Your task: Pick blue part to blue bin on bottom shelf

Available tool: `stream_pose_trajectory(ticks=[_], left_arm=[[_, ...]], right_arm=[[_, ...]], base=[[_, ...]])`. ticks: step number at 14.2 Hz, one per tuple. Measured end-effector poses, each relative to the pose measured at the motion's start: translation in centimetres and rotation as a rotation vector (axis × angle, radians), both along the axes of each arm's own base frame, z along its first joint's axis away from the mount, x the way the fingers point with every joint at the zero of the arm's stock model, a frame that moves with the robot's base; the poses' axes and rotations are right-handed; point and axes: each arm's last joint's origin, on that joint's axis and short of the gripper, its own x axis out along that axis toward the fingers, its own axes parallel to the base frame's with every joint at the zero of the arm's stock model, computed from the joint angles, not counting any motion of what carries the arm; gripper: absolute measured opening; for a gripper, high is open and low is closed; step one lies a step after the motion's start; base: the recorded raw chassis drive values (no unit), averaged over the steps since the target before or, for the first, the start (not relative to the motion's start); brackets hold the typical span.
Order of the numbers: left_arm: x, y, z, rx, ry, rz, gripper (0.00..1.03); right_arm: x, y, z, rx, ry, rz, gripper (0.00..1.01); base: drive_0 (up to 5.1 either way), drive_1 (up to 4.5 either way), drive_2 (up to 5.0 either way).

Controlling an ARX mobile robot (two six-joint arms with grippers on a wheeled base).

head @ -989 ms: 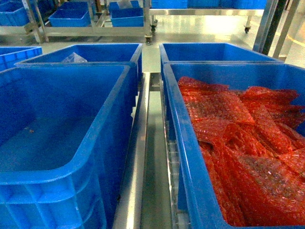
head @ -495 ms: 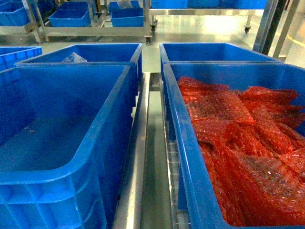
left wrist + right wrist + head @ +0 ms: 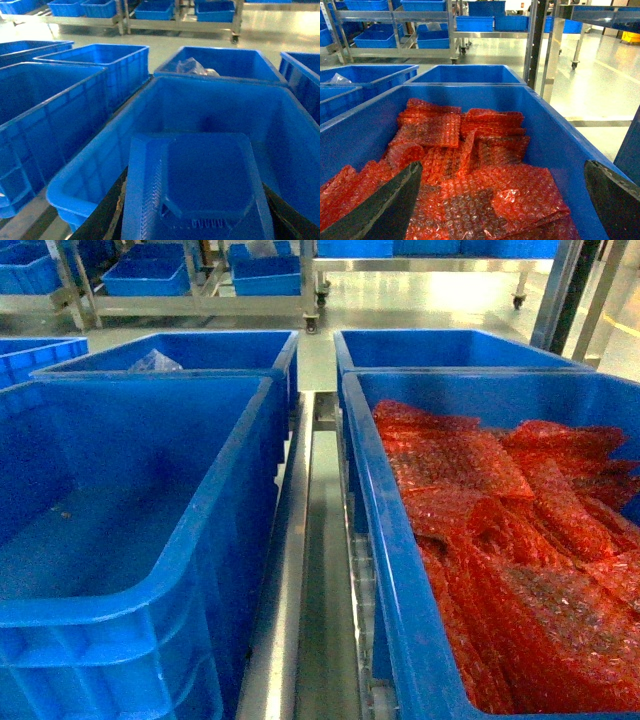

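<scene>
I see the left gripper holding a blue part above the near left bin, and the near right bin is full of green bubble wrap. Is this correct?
Not quite: the bubble wrap in the near right bin is red, as the head view shows. The left gripper does hold the blue part above the near left bin.

A glossy pale-green floor (image 3: 420, 300) reflecting overhead light stretches toward twelve o'clock, where wheeled stainless-steel racks (image 3: 200, 306) carry rows of blue plastic crates (image 3: 150, 272).
</scene>
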Motion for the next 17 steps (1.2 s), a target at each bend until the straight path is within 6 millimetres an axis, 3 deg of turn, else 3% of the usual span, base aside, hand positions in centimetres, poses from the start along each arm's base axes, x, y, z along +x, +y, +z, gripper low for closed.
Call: stream_pose_trajectory(ticks=[2,6,8,12,16,17], left_arm=[[0.7,0.0,0.7,-0.029,-0.045,0.000,0.44],[8.2,0.0,2.1,-0.040,-0.069,-0.081,0.44],[10.9,-0.3,1.1,-0.055,0.018,-0.116,0.44],[10.7,-0.4,2.6,-0.081,-0.044,-0.109,1.00],[10.4,0.0,2.5,-0.066,-0.120,-0.207,0.88],[9.4,0.5,1.6,-0.031,-0.132,-0.272,0.75]], right_arm=[[0.0,0.0,0.0,0.000,-0.001,0.001,0.98],[0.0,0.0,0.0,0.000,-0.001,0.001,0.98],[0.0,0.0,0.0,0.000,-0.001,0.001,0.98],[0.0,0.0,0.0,0.000,0.000,0.001,0.98],[0.0,0.0,0.0,0.000,-0.001,0.001,0.98],[0.0,0.0,0.0,0.000,0.000,0.000,0.98]], base=[[0.0,0.00,0.0],[0.0,0.00,0.0],[0.0,0.00,0.0],[0.0,0.00,0.0],[0.0,0.00,0.0],[0.0,0.00,0.0]])
